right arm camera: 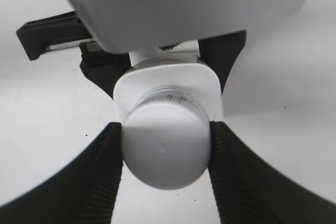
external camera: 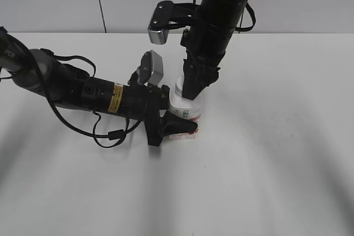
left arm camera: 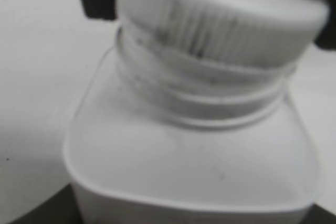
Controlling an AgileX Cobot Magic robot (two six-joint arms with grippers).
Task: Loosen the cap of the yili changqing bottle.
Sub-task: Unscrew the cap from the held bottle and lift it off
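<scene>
White table, capped bottle upright.

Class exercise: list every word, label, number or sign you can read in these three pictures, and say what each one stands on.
None can be read.
Yellow sticker on the left arm: print too small.
Label on the yili changqing bottle: dark mark and red band, too small and partly hidden.
Cap: no writing shows.

Bright, even light with soft shadows on the table; both wrist views blurred
</scene>
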